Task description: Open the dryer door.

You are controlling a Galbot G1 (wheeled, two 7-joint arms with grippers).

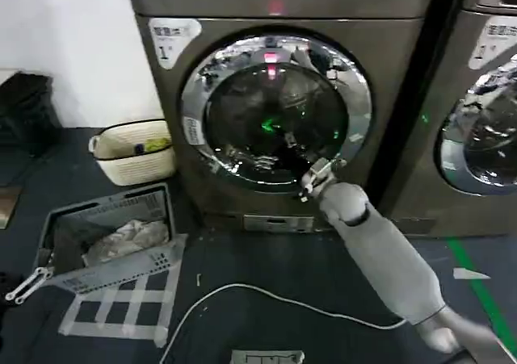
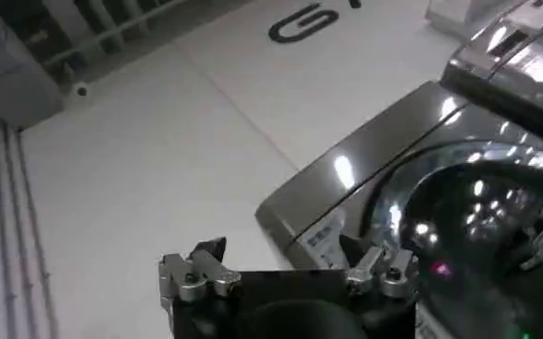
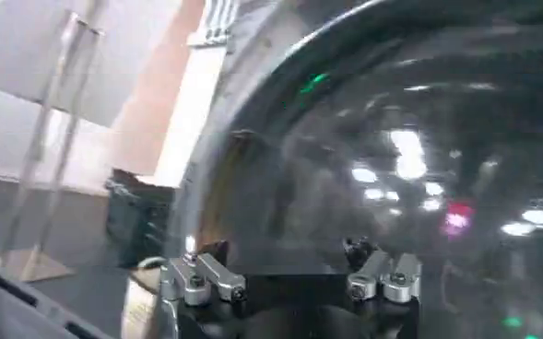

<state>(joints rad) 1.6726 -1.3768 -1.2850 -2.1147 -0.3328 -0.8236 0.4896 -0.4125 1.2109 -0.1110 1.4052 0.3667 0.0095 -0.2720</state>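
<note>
Right gripper [image 1: 317, 176] at dryer door [image 1: 276, 110] lower rim — contact unclear | jaws spread

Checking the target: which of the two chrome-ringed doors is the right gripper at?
The dryer door on the fully seen centre machine; the right gripper sits at its lower right rim. The other door is cut off at the right edge.

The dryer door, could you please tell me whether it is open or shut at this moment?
Shut: the dryer door sits flush in the machine's front, its chrome ring unbroken. The right gripper is at its lower right edge.
</note>
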